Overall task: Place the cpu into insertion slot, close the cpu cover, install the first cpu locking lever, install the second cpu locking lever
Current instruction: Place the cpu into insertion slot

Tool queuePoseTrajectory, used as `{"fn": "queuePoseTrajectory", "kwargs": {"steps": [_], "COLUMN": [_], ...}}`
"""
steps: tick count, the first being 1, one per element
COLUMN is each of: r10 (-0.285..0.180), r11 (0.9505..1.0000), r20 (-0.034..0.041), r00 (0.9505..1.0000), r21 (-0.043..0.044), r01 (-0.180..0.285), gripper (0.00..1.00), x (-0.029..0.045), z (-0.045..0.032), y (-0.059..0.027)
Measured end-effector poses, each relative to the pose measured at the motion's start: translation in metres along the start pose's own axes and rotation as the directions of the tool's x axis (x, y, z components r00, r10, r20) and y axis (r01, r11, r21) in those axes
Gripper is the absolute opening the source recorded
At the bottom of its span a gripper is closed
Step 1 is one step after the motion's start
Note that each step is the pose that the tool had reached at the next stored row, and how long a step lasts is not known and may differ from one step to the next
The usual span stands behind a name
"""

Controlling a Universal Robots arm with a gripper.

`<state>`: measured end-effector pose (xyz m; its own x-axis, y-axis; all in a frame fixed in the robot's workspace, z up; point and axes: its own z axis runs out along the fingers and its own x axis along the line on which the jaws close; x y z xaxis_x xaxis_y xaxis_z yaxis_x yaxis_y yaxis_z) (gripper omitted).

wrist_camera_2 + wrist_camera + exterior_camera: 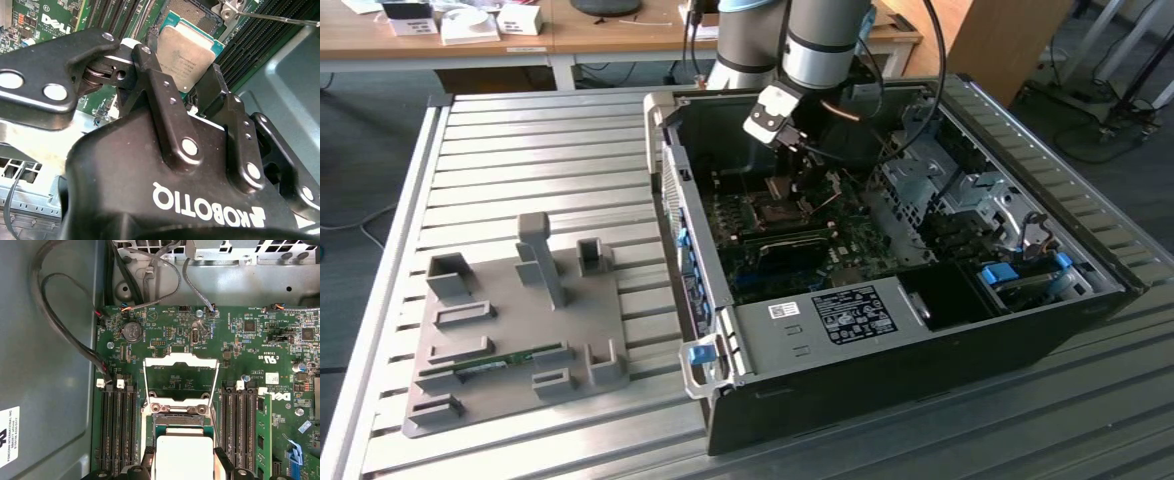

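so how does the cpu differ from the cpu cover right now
The cpu is a solid grey-topped square; the cpu cover is a frame with a window. The cpu is held by the gripper over the insertion slot; the cover is swung open, untouched. Both are square metal.

Grey arm (827, 40), blk jaws w/ silver screws.

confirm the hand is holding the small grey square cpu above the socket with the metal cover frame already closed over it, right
Not quite. The black hand does hold the small flat square grey-topped cpu above the dark square insertion slot, but the silver windowed metal cover frame is open, swung back off the slot, as the first wrist view shows.
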<state>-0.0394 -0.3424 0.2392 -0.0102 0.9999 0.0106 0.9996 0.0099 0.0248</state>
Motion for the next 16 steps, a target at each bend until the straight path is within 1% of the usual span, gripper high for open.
{"fn": "queuePoseTrajectory", "kwargs": {"steps": [7,16], "r10": [0.000,0.000], "r11": [1.0000,1.0000], "r20": [0.0000,0.0000], "r00": [1.0000,1.0000], "r21": [0.0000,0.0000], "r01": [0.000,0.000], "gripper": [0.54,0.54], "x": [-0.0001,-0.0001], "z": [0.0056,0.0060], "y": [-0.0002,-0.0002]}}
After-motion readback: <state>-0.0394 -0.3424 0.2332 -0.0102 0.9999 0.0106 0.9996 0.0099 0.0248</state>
